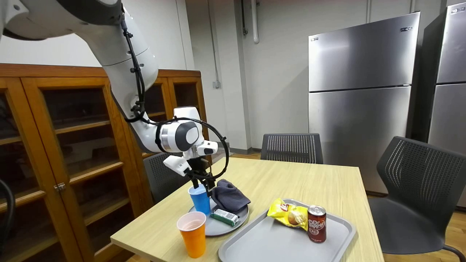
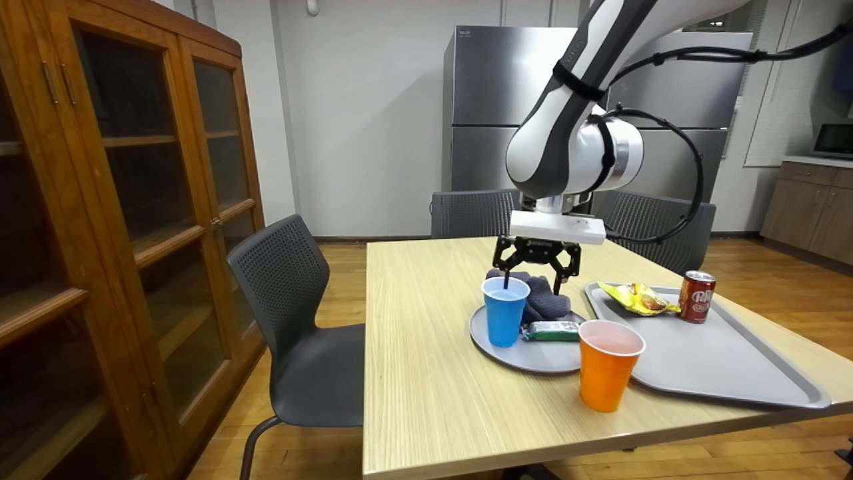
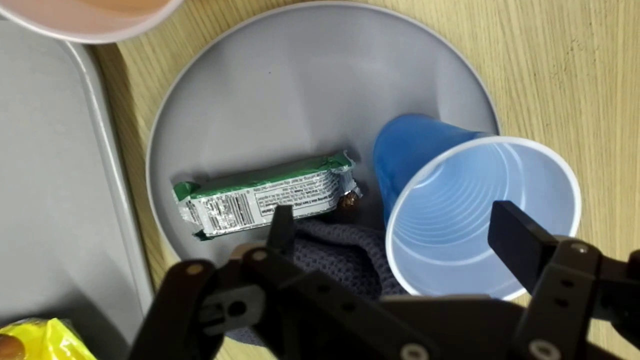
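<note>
My gripper [image 1: 202, 188] is open and empty, pointing down above a blue cup [image 1: 200, 202]. In the wrist view the jaws [image 3: 392, 215] straddle the cup's near rim: one fingertip is over the mouth of the blue cup [image 3: 412, 150], the other over a dark grey cloth [image 3: 340, 255]. In an exterior view a finger of the gripper [image 2: 532, 287] appears at or just inside the mouth of the cup [image 2: 504, 323]; contact cannot be told. The cup stands upright on a grey round plate [image 3: 300, 75], beside a green and silver wrapped bar [image 3: 270, 192] and the cloth.
An orange cup [image 2: 603, 377] stands beside the plate. A grey tray [image 1: 269, 243] holds a yellow snack bag [image 1: 289, 214] and a dark red can [image 1: 316, 227]. Chairs [image 2: 313, 367] surround the wooden table [image 2: 426, 373]. A wooden cabinet [image 1: 32, 145] stands behind the arm.
</note>
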You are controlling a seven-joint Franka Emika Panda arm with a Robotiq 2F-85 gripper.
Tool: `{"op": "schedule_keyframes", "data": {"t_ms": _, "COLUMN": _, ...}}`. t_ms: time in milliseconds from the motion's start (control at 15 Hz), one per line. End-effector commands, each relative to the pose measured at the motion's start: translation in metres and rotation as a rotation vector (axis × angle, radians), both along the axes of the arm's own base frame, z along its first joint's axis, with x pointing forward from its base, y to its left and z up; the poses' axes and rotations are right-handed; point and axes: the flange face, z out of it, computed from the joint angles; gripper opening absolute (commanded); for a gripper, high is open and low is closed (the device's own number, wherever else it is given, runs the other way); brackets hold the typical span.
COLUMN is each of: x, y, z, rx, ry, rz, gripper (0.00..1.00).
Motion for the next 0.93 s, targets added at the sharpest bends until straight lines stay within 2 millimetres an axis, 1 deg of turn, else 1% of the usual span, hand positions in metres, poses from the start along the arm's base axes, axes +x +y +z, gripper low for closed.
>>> {"op": "schedule_keyframes", "data": {"t_ms": 0, "x": 0.013, "y": 0.008, "z": -0.004, "rx": 0.000, "ry": 0.016, "rz": -0.024, "gripper": 1.00}}
{"op": "schedule_keyframes", "data": {"t_ms": 467, "x": 0.019, "y": 0.011, "z": -0.018, "rx": -0.008, "ry": 0.033, "rz": -0.018, "gripper": 1.00}}
{"op": "schedule_keyframes", "data": {"t_ms": 800, "x": 0.019, "y": 0.010, "z": -0.017, "rx": -0.006, "ry": 0.034, "rz": -0.014, "gripper": 1.00}}
{"op": "schedule_keyframes", "data": {"t_ms": 867, "x": 0.019, "y": 0.011, "z": -0.016, "rx": -0.005, "ry": 0.034, "rz": -0.012, "gripper": 0.86}}
